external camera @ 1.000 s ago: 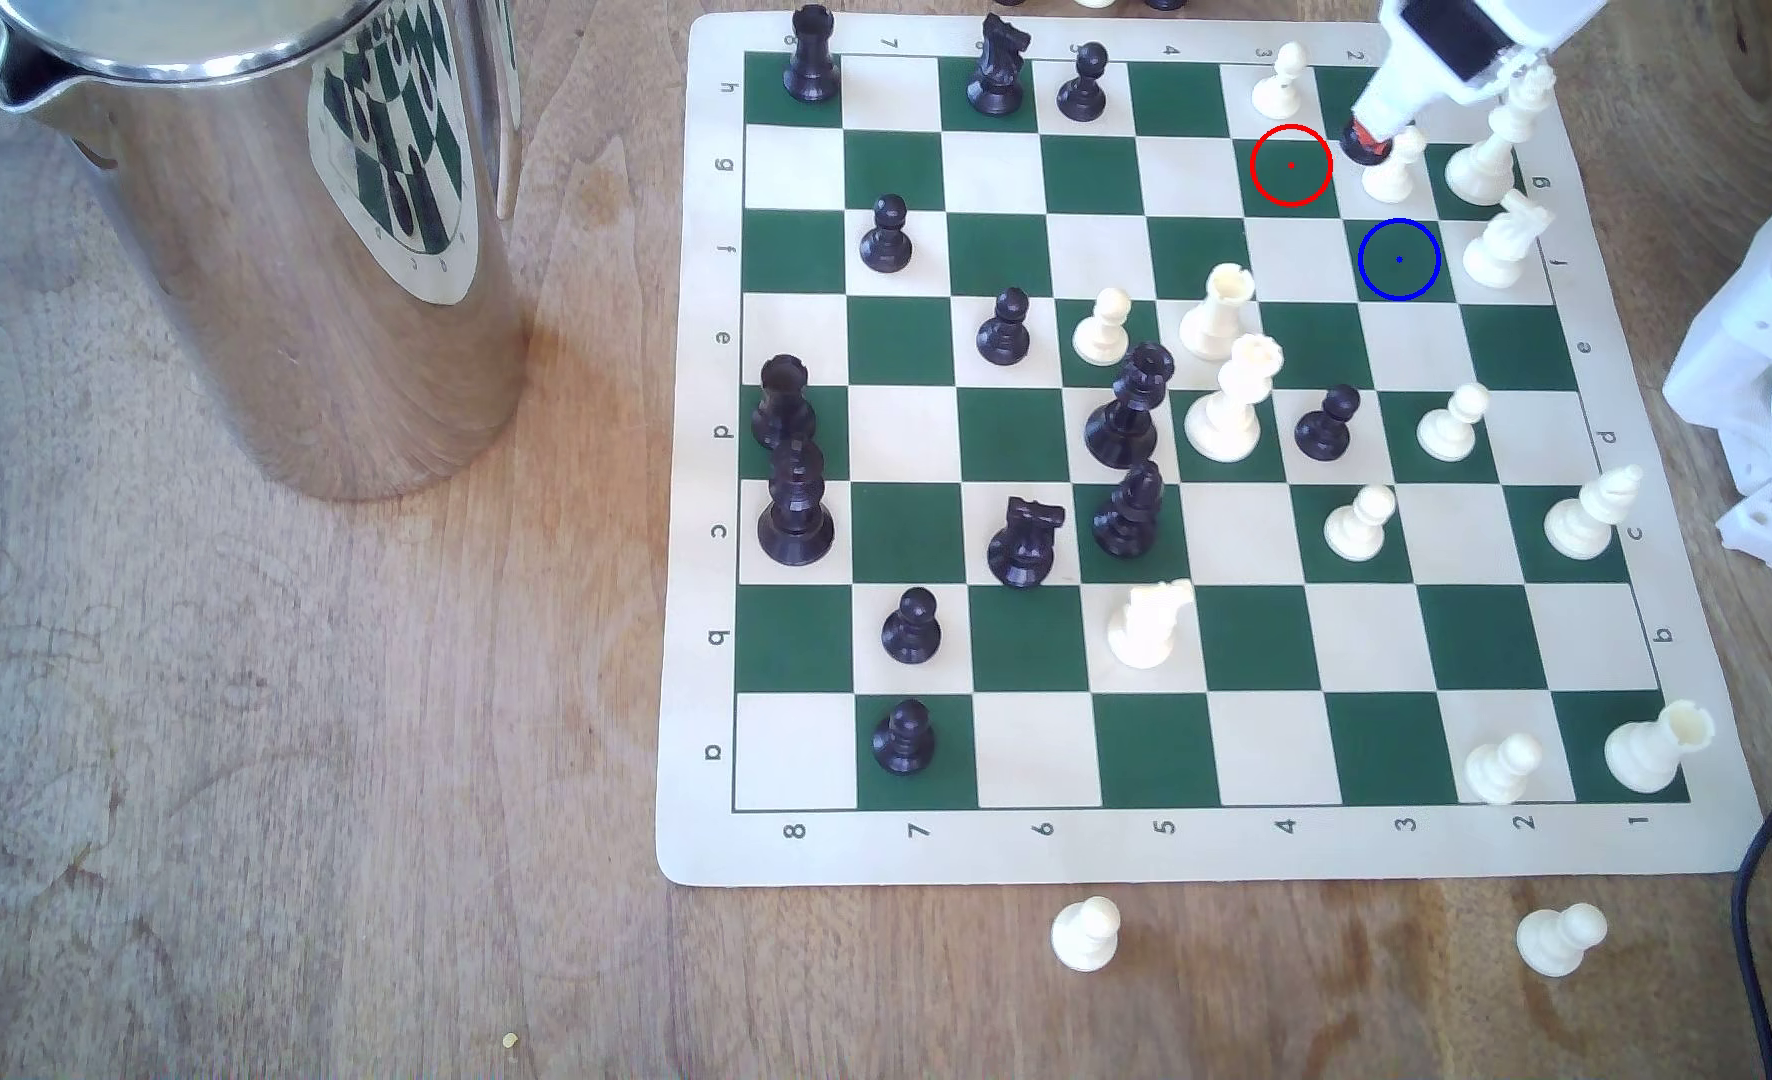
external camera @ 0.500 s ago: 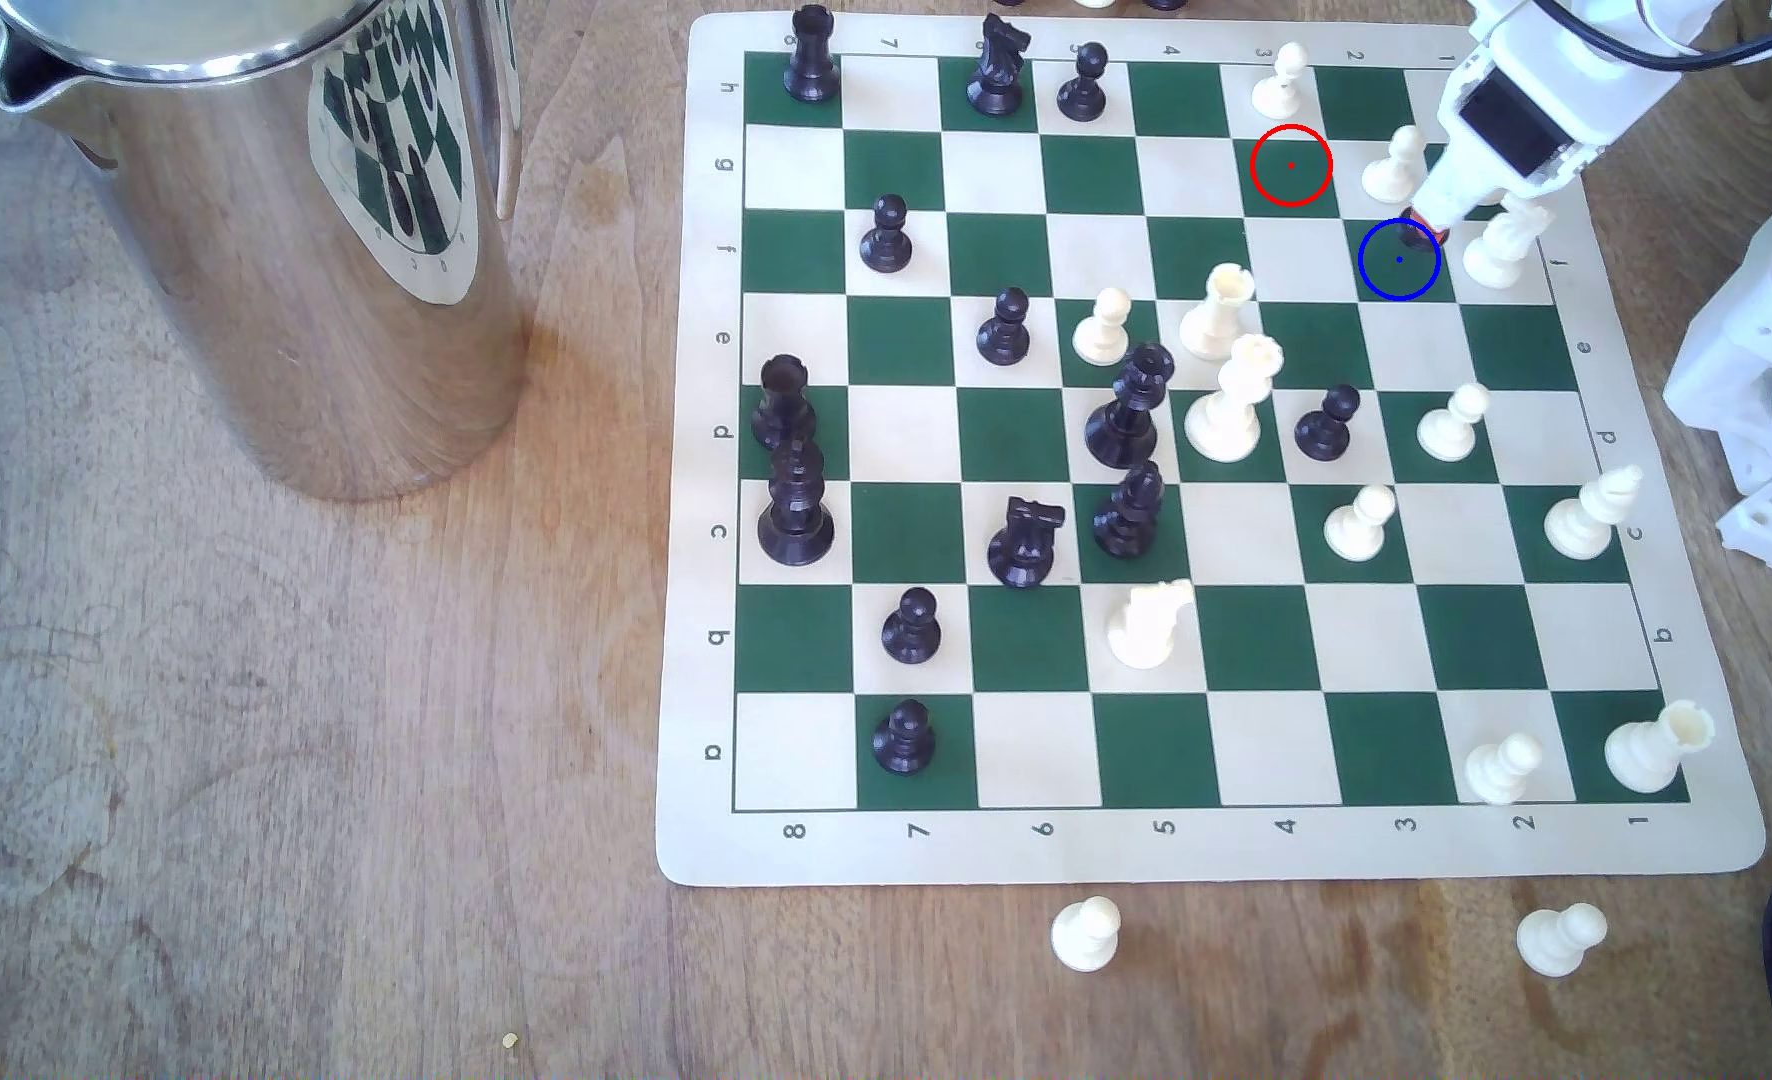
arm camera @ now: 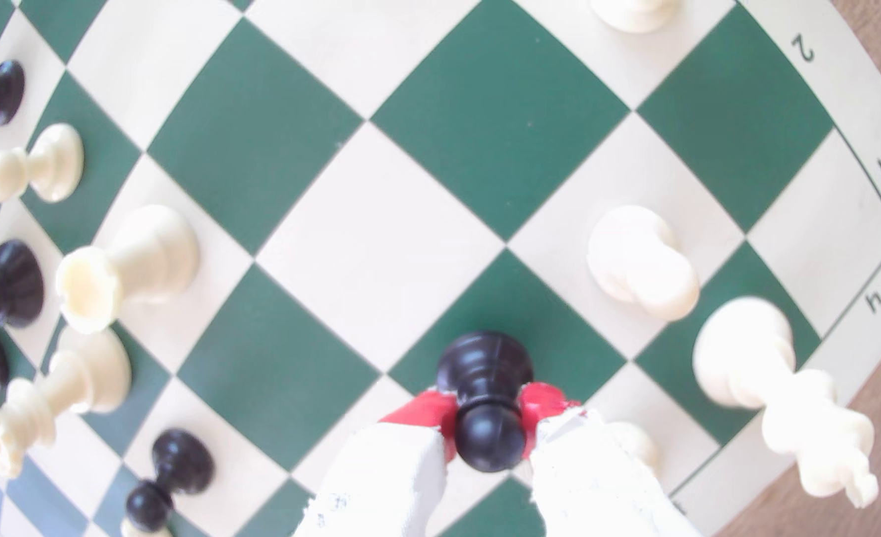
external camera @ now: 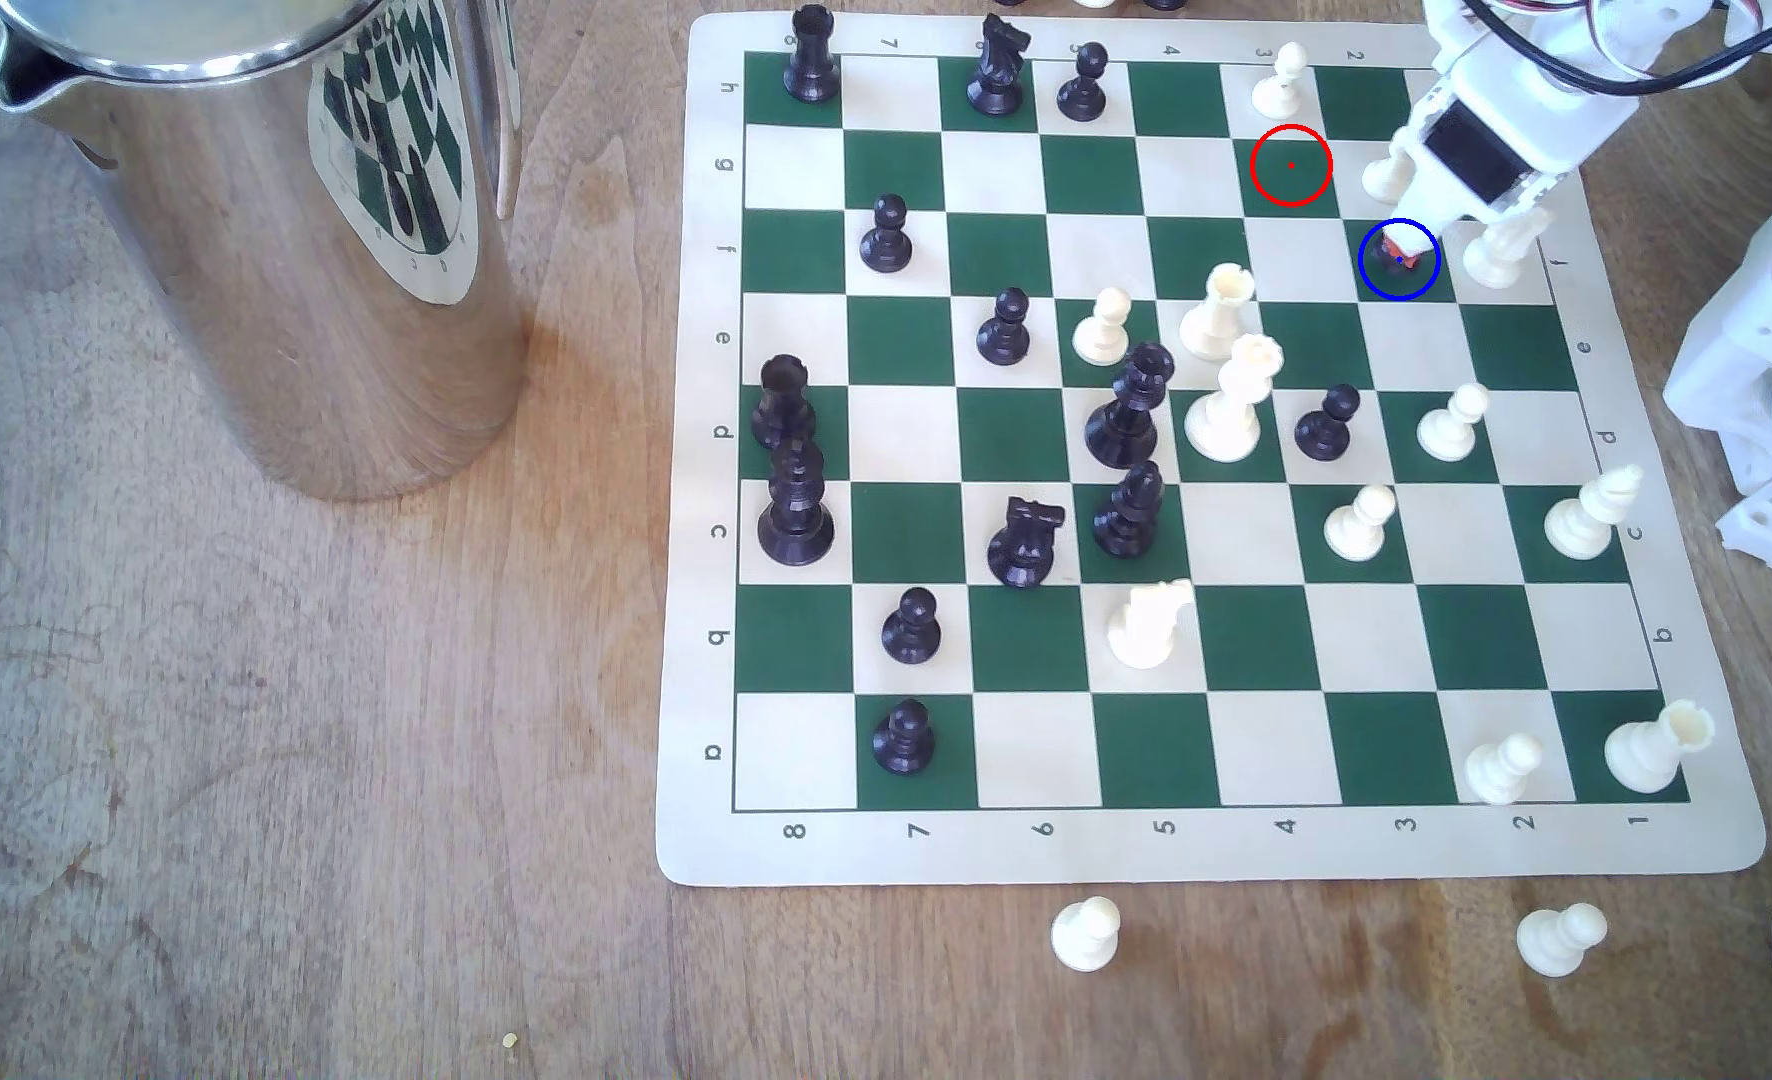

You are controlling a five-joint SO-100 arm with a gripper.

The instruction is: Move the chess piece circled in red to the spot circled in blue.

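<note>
I have the gripper (arm camera: 487,413) clamped on the black pawn (arm camera: 485,397), red pads (arm camera: 425,410) pinching just under its head. The pawn sits over the blue-ringed square (external camera: 1372,278), far right on the board (external camera: 1214,846); its base seems to touch down, though I can't be sure. A white knight (arm camera: 640,263) stands beside it.

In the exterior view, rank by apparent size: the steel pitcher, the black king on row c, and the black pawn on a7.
1. Steel pitcher, by far the largest.
2. Black king.
3. Black pawn, the smallest, though it sits slightly nearer the camera than the king.
</note>
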